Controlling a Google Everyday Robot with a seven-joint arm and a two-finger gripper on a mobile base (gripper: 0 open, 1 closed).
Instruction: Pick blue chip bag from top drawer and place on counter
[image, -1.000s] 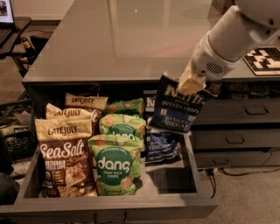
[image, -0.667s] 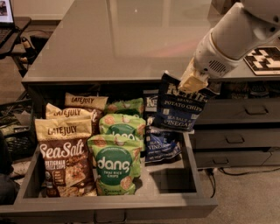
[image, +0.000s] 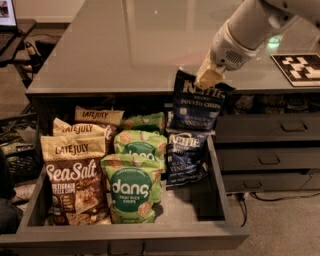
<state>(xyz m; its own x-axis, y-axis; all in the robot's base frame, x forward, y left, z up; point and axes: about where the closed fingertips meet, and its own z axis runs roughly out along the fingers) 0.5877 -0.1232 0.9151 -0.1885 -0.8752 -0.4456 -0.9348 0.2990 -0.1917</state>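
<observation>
My gripper hangs at the counter's front edge, shut on the top of a blue chip bag. The navy Kettle bag hangs upright from the pale fingers, clear of the top drawer, its top above the counter edge. A second blue chip bag stays in the open drawer below it, leaning at the right of the snacks. The white arm reaches in from the upper right over the counter.
Green Dang bags and brown Late July bags fill the drawer's left and middle. A black-and-white marker tile lies on the counter at right. Narrower drawers with bar handles stand to the right. Clutter sits on the floor at left.
The gripper has moved the held blue bag back toward the counter, at about the same height. The other bags have not moved.
</observation>
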